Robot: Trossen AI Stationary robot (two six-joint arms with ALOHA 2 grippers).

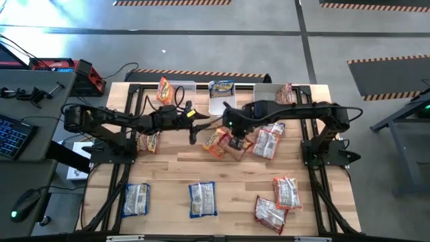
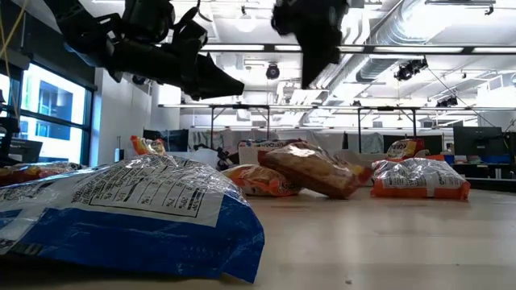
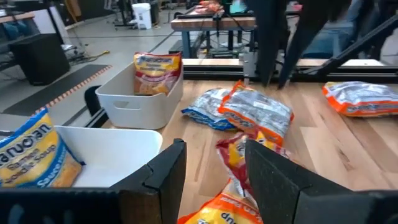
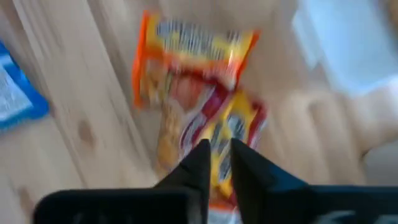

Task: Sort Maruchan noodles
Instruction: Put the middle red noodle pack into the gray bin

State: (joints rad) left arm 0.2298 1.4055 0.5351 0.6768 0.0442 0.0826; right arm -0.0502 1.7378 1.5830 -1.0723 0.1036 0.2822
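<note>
From above, I am seeing three bins along the table's far edge, each holding one packet: an orange packet (image 1: 163,89), a blue one (image 1: 222,88) and a red-and-white one (image 1: 285,93). About ten are waiting loose on the table (image 1: 235,181). In the left wrist view, my left gripper (image 3: 211,168) is hanging open and empty. In the right wrist view, my right gripper (image 4: 216,155) is hovering, fingers nearly together, over an orange packet and a dark-red one; I cannot tell whether it is gripping.
</note>
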